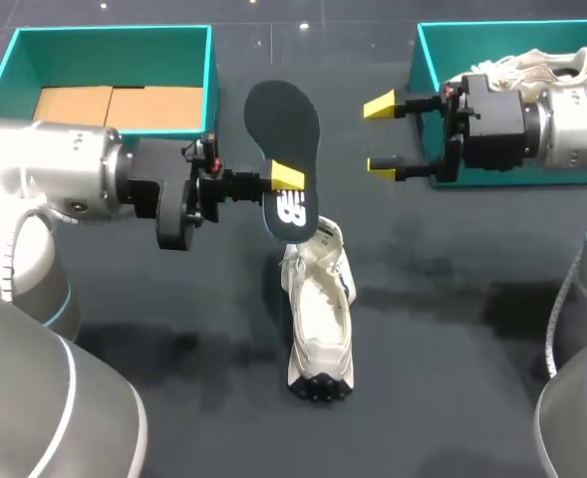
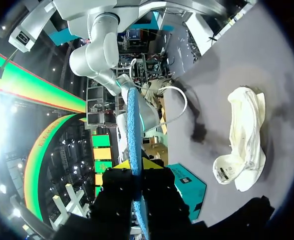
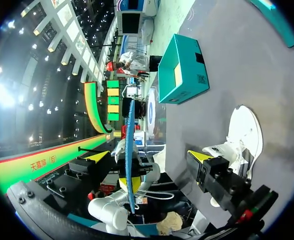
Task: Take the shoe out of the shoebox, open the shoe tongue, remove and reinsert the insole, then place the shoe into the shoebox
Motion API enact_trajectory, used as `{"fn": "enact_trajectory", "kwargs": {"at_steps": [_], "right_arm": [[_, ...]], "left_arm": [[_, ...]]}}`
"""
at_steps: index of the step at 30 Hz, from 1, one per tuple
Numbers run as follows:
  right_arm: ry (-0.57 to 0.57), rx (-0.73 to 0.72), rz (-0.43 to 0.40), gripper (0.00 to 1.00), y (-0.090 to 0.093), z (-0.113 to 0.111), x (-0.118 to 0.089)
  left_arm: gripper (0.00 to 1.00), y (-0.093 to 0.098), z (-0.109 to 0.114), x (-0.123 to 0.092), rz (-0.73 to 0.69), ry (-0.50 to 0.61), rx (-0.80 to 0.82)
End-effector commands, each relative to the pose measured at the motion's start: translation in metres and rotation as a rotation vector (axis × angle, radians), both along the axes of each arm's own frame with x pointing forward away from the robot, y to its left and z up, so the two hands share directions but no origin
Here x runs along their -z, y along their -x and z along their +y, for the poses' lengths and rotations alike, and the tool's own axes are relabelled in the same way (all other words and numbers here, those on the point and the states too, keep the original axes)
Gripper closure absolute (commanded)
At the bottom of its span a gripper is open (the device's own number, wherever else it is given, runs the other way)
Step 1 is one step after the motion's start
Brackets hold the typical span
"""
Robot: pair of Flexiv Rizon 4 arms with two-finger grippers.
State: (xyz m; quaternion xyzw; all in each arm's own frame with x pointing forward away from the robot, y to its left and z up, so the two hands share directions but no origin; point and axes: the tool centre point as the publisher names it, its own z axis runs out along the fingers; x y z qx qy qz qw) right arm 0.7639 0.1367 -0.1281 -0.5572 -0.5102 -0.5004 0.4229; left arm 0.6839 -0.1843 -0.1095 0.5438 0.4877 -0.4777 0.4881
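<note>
My left gripper [image 1: 284,179] is shut on a dark insole [image 1: 281,129] and holds it above the table, its heel end down. Seen from the left wrist, the insole [image 2: 133,125] stands edge-on between the yellow tips. The white shoe [image 1: 320,309] lies on the dark table below the insole, its opening facing up; it lies off to one side of the left gripper [image 2: 136,167] as shoe [image 2: 244,137]. My right gripper [image 1: 381,135] hangs open to the right of the insole, apart from it. In the right wrist view the insole [image 3: 130,150] stands ahead of the open right gripper [image 3: 149,156].
A teal shoebox [image 1: 114,32] at the back left holds brown cardboard [image 1: 119,105]. A second teal box [image 1: 425,60] at the back right holds another white shoe [image 1: 532,68], partly hidden by my right arm. The left box [image 3: 181,70] lies beyond the shoe [image 3: 244,132].
</note>
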Motion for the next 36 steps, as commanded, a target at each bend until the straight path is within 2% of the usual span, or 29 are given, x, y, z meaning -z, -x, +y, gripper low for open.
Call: {"fn": "enact_trajectory", "kwargs": {"at_steps": [1, 12, 23, 24, 25, 26, 27, 28, 31, 36], "right_arm": [[0.015, 0.007, -0.007, 0.00, 0.006, 0.008, -0.003], [0.021, -0.004, -0.023, 0.00, 0.019, 0.030, 0.008], [0.015, -0.045, -0.067, 0.00, 0.015, 0.048, 0.009], [0.015, -0.051, -0.070, 0.06, 0.015, 0.048, 0.009], [0.013, -0.054, -0.071, 0.08, 0.014, 0.049, 0.009], [0.013, -0.056, -0.073, 0.14, 0.014, 0.050, 0.009], [0.014, -0.058, -0.075, 0.26, 0.013, 0.051, 0.009], [0.014, -0.059, -0.076, 0.31, 0.013, 0.051, 0.009], [0.010, -0.064, -0.076, 0.38, 0.011, 0.052, 0.010], [0.001, -0.069, -0.079, 0.44, 0.009, 0.055, 0.010]], "left_arm": [[1.00, -0.011, -0.003, 0.005, -0.007, 0.007, 0.005], [1.00, -0.021, -0.012, 0.017, -0.048, -0.033, 0.000], [1.00, -0.023, -0.023, 0.029, -0.031, -0.047, 0.009], [1.00, -0.023, -0.024, 0.031, -0.029, -0.052, 0.007], [1.00, -0.023, -0.025, 0.031, -0.029, -0.053, 0.007], [1.00, -0.024, -0.026, 0.033, -0.031, -0.057, 0.006], [1.00, -0.024, -0.026, 0.033, -0.030, -0.057, 0.005], [1.00, -0.024, -0.027, 0.034, -0.033, -0.059, 0.006], [1.00, -0.024, -0.029, 0.035, -0.037, -0.058, 0.008], [1.00, -0.027, -0.030, 0.039, -0.051, -0.050, 0.002]]}}
